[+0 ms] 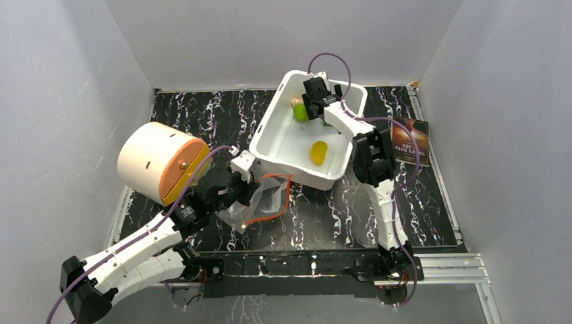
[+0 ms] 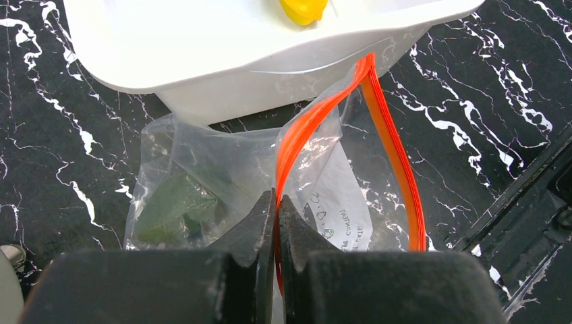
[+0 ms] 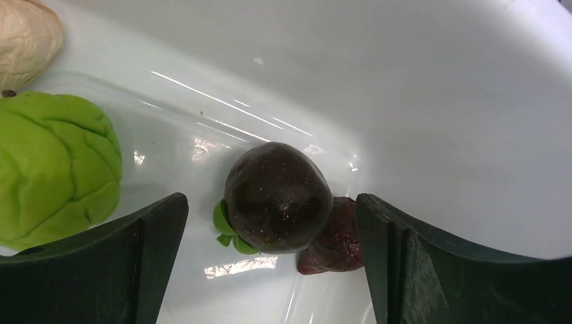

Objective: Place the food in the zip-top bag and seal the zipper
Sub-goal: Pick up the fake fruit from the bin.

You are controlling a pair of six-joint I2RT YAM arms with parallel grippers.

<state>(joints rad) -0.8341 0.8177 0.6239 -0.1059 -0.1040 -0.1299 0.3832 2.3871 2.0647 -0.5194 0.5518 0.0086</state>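
The clear zip-top bag [image 1: 264,204] lies in front of the white tub [image 1: 280,145]. My left gripper [image 2: 276,200] is shut on the red-orange zipper [image 2: 311,125] at the bag's near mouth edge, and the mouth stands open in a loop. A dark green thing [image 2: 177,209] lies inside the bag. My right gripper [image 3: 271,200] is open and low inside the tub, its fingers either side of the dark purple-brown fruit [image 3: 276,196]. A dark red piece [image 3: 337,237] touches that fruit. The green cabbage, a beige bulb [image 3: 23,37] and the yellow mango [image 1: 318,152] lie in the tub.
A cream cylinder with an orange lid [image 1: 162,162] lies on its side at the left, next to my left arm. A dark booklet [image 1: 410,140] lies at the right edge of the black marbled table. Grey walls close in on three sides.
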